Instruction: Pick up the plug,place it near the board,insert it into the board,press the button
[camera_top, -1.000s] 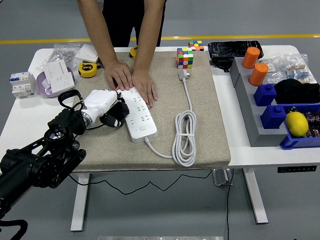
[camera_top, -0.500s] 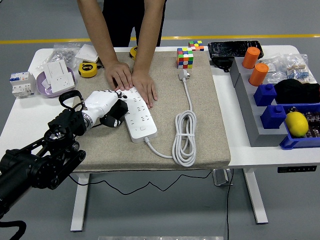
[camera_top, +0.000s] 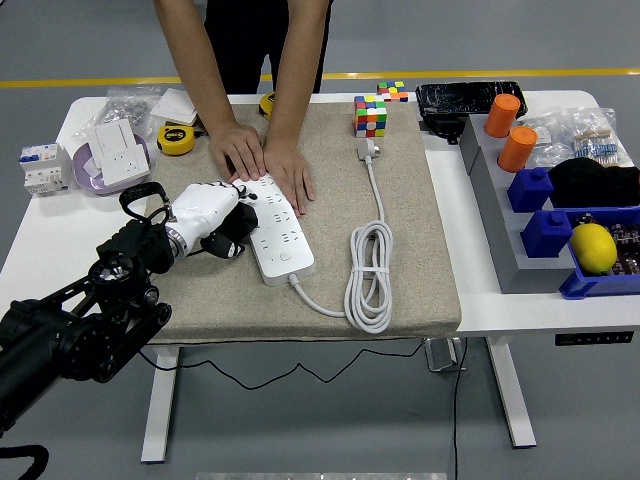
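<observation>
I see the plug (camera_top: 232, 237), a chunky black block, clamped in my left hand (camera_top: 205, 215), whose glossy white shell curls over it. The plug sits at the left edge of the board (camera_top: 275, 228), touching or just beside it; I cannot tell whether any pins are in a socket.

The board is a long white plastic strip with rows of socket holes, lying on the mat (camera_top: 400, 270) with its far end pointing to about 11 o'clock. A person's hands (camera_top: 265, 160) press flat on that far end, side by side, palms down. From the board's near end, at roughly 5 o'clock, a smooth white cable (camera_top: 368, 275) runs off, lies in a long oval coil, then goes straight up to 12 o'clock to a small grey plug (camera_top: 368, 149) beside a cube (camera_top: 369, 115) of coloured squares.

The mat is coarse beige felt, rectangular, covering the middle of the white surface (camera_top: 40, 230).

At 9 to 10 o'clock of the board lie a yellow tape measure (camera_top: 176, 139), a white wall socket (camera_top: 118, 150) on a purple roll, and a small breaker (camera_top: 41, 168). At 3 o'clock, well apart, stand a grey stepped rack (camera_top: 500, 220), two orange cylinders (camera_top: 510, 132), blue blocks (camera_top: 540, 210) and a lemon (camera_top: 593, 247).

My black left arm (camera_top: 80, 320), jointed and matte, comes in from the lower left corner.
</observation>
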